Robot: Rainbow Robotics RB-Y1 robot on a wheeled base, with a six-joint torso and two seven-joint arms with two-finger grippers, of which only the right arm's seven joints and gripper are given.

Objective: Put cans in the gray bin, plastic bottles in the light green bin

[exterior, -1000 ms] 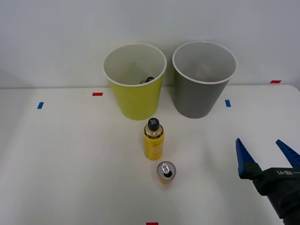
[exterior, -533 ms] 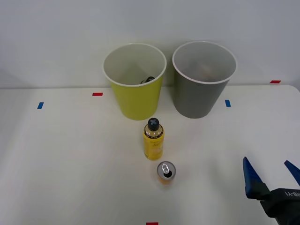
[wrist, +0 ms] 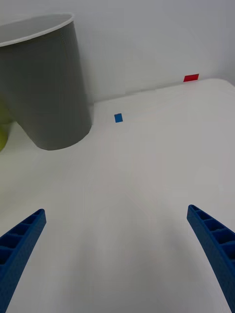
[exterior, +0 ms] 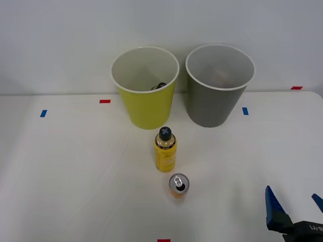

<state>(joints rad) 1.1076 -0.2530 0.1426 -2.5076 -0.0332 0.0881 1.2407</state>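
While the right claw [exterior: 295, 212] hovers well above the near right corner of the counter [exterior: 65, 171] with its blue fingers [wrist: 215, 244] spread wide and nothing between them, two things are left to sort. The can [exterior: 178, 185] stands upright near the middle of the counter, just in front of the yellow bottle [exterior: 165, 150], which is also upright and sits between the can and the bins. A dark cap [exterior: 160, 86] shows inside the green bin [exterior: 145, 88], so one bottle seems already sorted; the gray bin [exterior: 219, 85] looks empty.

Judging by the layout, the can is the nearer and easier pick. It is well apart from the claw, off to its left, so the arm has to travel across before it closes. The can and bottle stand close together, so a sideways approach from the right, with the fingers straddling the can's body below its rim, should avoid knocking the bottle over. The can is short and smooth and may slip, so a grip around its middle seems safest. Lift it clear above the white rim of the gray bin before letting go.
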